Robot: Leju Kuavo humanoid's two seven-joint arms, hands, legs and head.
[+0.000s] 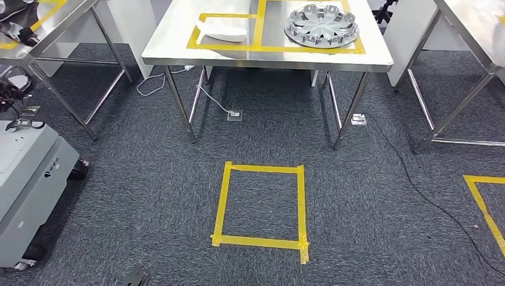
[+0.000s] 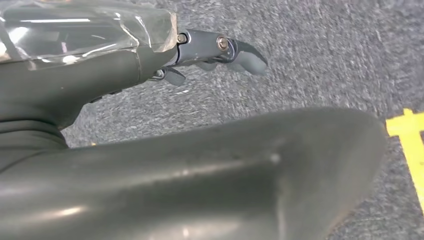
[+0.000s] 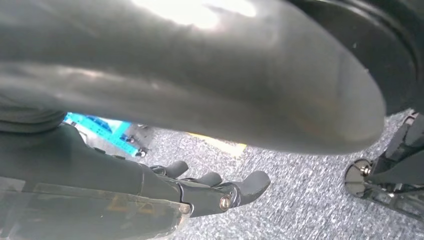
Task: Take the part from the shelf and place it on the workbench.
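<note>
The silver wheel-cover part is sitting flat on the steel workbench, inside the yellow tape outline, with a white moulded piece lying just beside it on the same top. Both hands are hanging over the carpet, left hand and right hand each holding nothing, fingers loosely apart.

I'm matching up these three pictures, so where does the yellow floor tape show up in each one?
Head view: yellow tape square at centre, before the table.
Left wrist view: tape piece at the right edge.
Right wrist view: tape strip near the middle.
Shared landmark: grey carpet; whether the tape is the same piece, I cannot tell.
</note>
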